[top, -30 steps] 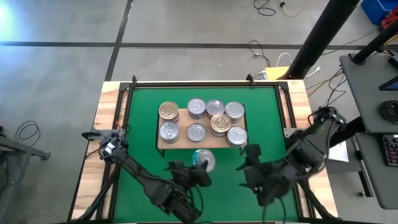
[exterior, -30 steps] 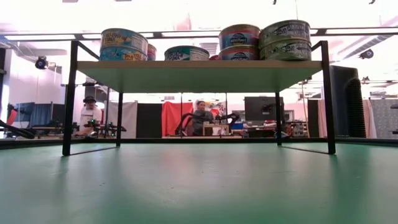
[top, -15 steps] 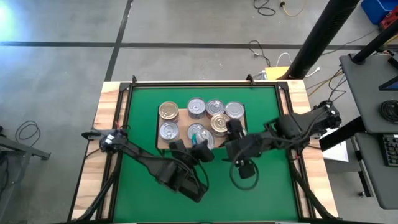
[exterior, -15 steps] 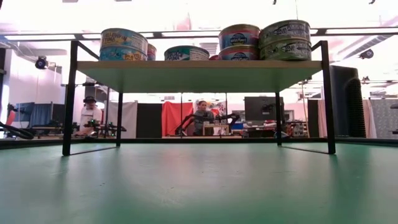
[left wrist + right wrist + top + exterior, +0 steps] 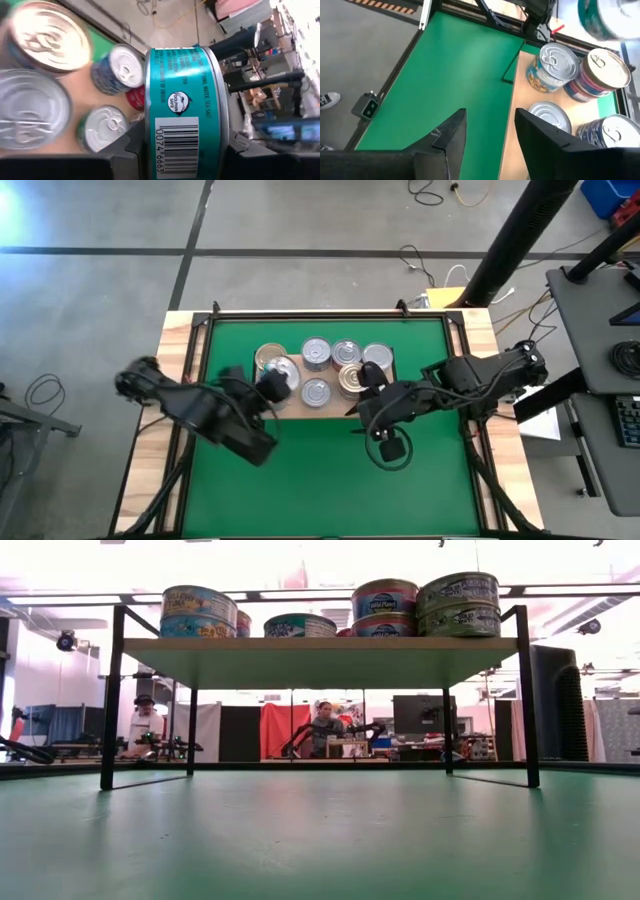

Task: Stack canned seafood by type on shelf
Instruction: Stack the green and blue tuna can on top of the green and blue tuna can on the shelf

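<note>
The shelf [image 5: 330, 410] stands on the green mat [image 5: 320, 480] and carries several tins of canned seafood [image 5: 316, 352], with two-high stacks at its right end [image 5: 460, 605]. My left gripper [image 5: 268, 382] is shut on a teal-labelled tin [image 5: 185, 100] above the shelf's left front part, hiding the tins below. My right gripper [image 5: 490, 135] is open and holds nothing. It hovers over the shelf's right front part [image 5: 368, 392] and points toward the table's left. Neither gripper shows in the low view. My left gripper pinches the teal tin between its two fingers [image 5: 131, 150], one on each flat end [image 5: 148, 135], so the label wall with the barcode faces the wrist camera. It comes slanting from the table's near left. The tin is lifted clear above the shelf's tins.
Black frame rails [image 5: 200, 380] and wooden table edges [image 5: 170, 400] border the mat. Bare mat lies on the near side of the shelf. People [image 5: 322, 725] are in the room beyond the table. A shoe [image 5: 326, 100] shows on the floor.
My left gripper has carried the teal tin further up from high in front of the shelf's middle toward the table's far left, over the shelf's left front part. My right gripper has swung from the near right in over the shelf's right front part, then kept still.
</note>
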`<state>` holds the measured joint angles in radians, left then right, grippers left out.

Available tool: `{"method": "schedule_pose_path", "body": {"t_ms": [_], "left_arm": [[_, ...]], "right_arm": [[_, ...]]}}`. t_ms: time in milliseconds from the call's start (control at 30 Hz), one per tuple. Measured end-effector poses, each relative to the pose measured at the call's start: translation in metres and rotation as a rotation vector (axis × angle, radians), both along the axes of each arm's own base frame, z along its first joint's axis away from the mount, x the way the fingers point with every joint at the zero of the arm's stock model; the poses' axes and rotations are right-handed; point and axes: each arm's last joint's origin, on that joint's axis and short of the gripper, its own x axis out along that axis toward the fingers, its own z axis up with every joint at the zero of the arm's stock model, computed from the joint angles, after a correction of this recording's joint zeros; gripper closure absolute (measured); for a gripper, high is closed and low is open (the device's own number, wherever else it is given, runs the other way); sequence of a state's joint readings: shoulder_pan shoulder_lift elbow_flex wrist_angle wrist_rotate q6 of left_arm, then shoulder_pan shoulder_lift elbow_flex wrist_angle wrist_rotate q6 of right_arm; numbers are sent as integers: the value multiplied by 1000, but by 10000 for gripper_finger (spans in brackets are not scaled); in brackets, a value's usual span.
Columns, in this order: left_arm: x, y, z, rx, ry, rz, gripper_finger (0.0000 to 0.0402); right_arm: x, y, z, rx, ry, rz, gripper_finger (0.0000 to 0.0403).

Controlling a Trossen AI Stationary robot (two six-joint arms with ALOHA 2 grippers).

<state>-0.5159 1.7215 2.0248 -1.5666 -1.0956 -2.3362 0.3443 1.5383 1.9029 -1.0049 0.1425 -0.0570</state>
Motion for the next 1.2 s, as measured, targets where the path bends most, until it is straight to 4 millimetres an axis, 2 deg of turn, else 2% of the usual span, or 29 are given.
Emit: {"method": "schedule_pose_path", "body": {"t_ms": [100,167,267,400,500,567,733,933,1067,1200], "left_arm": [[-17,8,0,-72,-73,4,285],[-13,5,-7,-102,-182,12,285],[7,-6,-30,-112,-327,40,284],[44,-26,-71,-120,-526,97,284],[63,-41,-101,-121,-607,122,284],[69,-49,-116,-93,-617,134,284],[69,-56,-124,-26,-645,166,284],[69,-55,-131,-11,-647,176,284],[69,-53,-146,-31,-671,182,285],[66,-51,-167,-60,-714,194,285]], "right_arm": [[1,0,1,4,-14,0,248],[2,1,3,12,-35,-1,252],[4,1,4,19,-58,-3,258],[4,1,5,30,-60,-12,263],[4,1,4,41,-54,-22,266],[4,1,4,42,-53,-23,266],[8,-2,2,26,-50,-32,258],[35,-10,-21,-61,-10,-112,258],[46,-16,-31,-67,16,-152,274],[50,-25,-32,-55,16,-185,296]]}}
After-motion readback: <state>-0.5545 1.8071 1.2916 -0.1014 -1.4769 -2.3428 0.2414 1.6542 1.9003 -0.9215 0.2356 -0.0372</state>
